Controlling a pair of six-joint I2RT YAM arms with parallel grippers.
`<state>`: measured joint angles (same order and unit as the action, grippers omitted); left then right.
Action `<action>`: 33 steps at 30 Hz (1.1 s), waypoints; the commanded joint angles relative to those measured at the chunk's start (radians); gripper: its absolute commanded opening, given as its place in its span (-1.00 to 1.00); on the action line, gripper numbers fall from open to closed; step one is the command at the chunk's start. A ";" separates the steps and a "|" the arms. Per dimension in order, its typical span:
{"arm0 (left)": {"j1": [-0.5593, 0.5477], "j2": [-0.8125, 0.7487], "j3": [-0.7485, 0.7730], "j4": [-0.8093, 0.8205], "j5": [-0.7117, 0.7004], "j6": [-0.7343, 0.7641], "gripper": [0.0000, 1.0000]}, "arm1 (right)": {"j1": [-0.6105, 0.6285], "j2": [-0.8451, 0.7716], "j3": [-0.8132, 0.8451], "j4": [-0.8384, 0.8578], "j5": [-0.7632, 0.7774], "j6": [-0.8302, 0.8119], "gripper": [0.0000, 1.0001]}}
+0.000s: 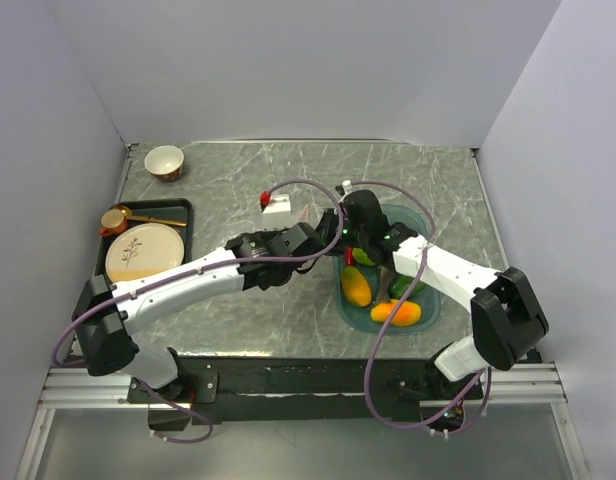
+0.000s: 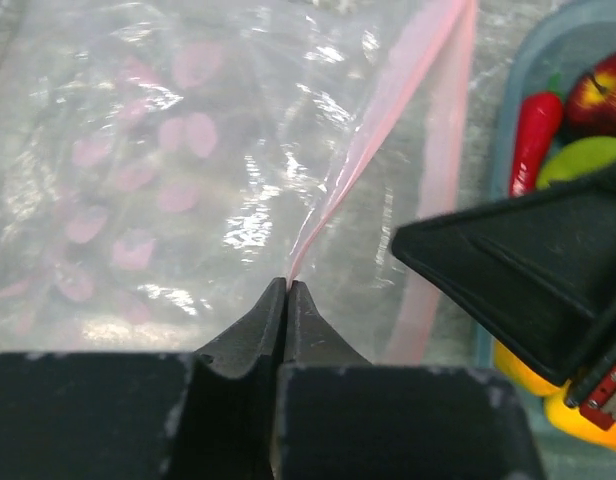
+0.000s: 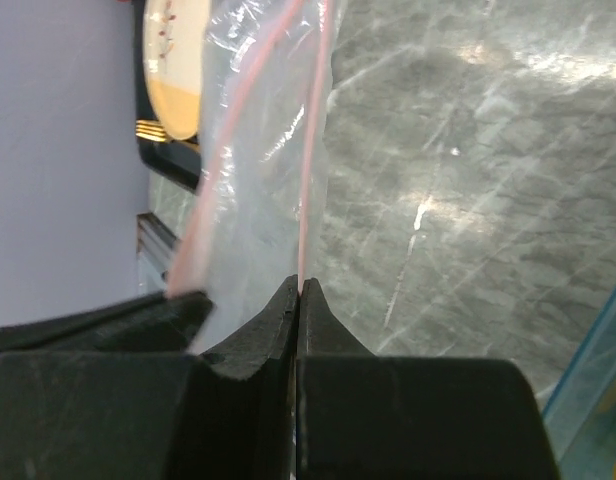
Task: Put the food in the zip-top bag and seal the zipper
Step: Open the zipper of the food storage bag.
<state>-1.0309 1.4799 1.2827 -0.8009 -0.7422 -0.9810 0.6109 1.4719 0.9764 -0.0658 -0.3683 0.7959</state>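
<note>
The clear zip-top bag hangs over the marble table, just left of the teal tray. Its mouth is held up between my two grippers. My left gripper is shut on one lip of the pale pink zipper. My right gripper is shut on the other lip of the zipper, and the bag hangs in front of it. In the top view the two grippers meet, left gripper beside right gripper. The food lies in the tray: a red chili, a dark red apple, a green apple and mangoes.
A black tray with a cream plate and a copper cup stands at the left. A small bowl sits in the far left corner. A white block is part of my left arm's wrist. Walls close in on three sides.
</note>
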 commanded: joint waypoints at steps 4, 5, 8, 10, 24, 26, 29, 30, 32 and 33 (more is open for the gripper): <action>0.068 -0.092 0.029 -0.035 -0.042 -0.007 -0.99 | 0.006 0.106 0.080 -0.101 0.117 -0.063 -1.00; 0.074 -0.101 0.023 -0.035 -0.043 -0.008 -0.99 | 0.006 0.135 0.088 -0.104 0.121 -0.066 -1.00; 0.100 -0.142 0.001 -0.018 -0.028 0.002 -0.99 | 0.006 0.178 0.114 -0.109 0.121 -0.063 -1.00; 0.112 -0.164 -0.011 -0.014 -0.026 0.002 -0.98 | 0.006 0.188 0.117 -0.100 0.143 -0.057 -1.00; 0.127 -0.125 -0.071 0.104 0.050 0.018 -0.98 | 0.006 0.088 0.099 -0.060 0.134 -0.072 -0.64; 0.127 -0.112 -0.079 0.124 0.069 0.030 -0.98 | 0.004 0.052 0.102 -0.091 0.150 -0.081 -0.34; 0.129 -0.092 -0.086 0.153 0.084 0.045 -0.98 | 0.006 -0.004 0.108 -0.141 0.207 -0.106 0.03; 0.129 -0.087 -0.091 0.160 0.086 0.048 -0.98 | 0.003 -0.021 0.102 -0.149 0.238 -0.113 0.25; 0.127 -0.079 -0.095 0.169 0.089 0.050 -0.98 | 0.000 -0.068 0.105 -0.202 0.285 -0.132 0.43; 0.129 -0.078 -0.098 0.175 0.096 0.051 -0.98 | -0.003 -0.085 0.104 -0.221 0.305 -0.139 0.43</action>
<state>-0.9062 1.3911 1.1965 -0.6846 -0.6712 -0.9550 0.6109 1.4925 1.0557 -0.2054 -0.1768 0.7063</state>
